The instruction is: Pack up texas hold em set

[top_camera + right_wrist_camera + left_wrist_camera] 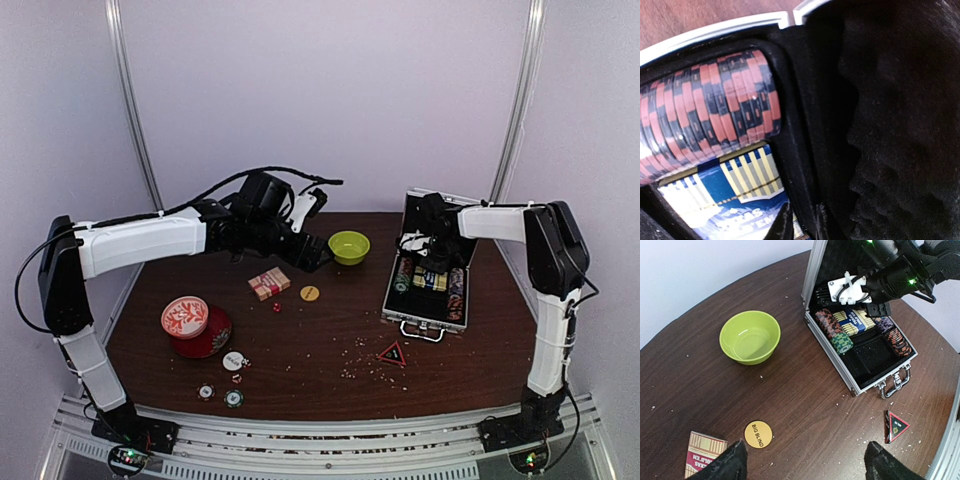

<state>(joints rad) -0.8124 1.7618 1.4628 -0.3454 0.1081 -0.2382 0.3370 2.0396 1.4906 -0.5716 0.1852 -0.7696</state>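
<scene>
**Top view, 12 o'clock at the table's far edge.** The silver case (428,300) lies open at 3 o'clock on the brown table (330,335). Its foam-lined lid (447,205) stands upright on the case's 12 o'clock side.

The right gripper (437,262) reaches down into the case. Its fingers are slightly apart, with nothing visibly between them. In the right wrist view the fingertips (784,226) stand at the edge of the blue card deck (725,195), beside a black divider. A row of red-and-black chips (715,110) lies at 9 o'clock of that deck. The left wrist view shows further chip rows (895,339) on the case's other side.

The left gripper (312,252) hovers over the table toward 12 o'clock. Its fingers (730,462) are wide apart and hold nothing. The lime-green bowl (349,246) sits just at 3 o'clock of it.

**Pieces outside the case.**
- The red card deck (269,283) lies near the table's centre.
- The yellow BIG BLIND button (310,293) lies at 3 o'clock of the red deck.
- The tiny red dice (276,307) lie near the red deck, at its 6 o'clock.
- A white button (233,361) and two loose chips (234,398) lie toward 7 o'clock, near the table's near edge.

**Other items.**
- A red-and-white patterned tin (185,316) rests at 9 o'clock, overlapping a red round piece (212,338).
- A red-and-black triangular card (392,353) lies at 7 o'clock of the case, among scattered crumbs (355,372).
</scene>
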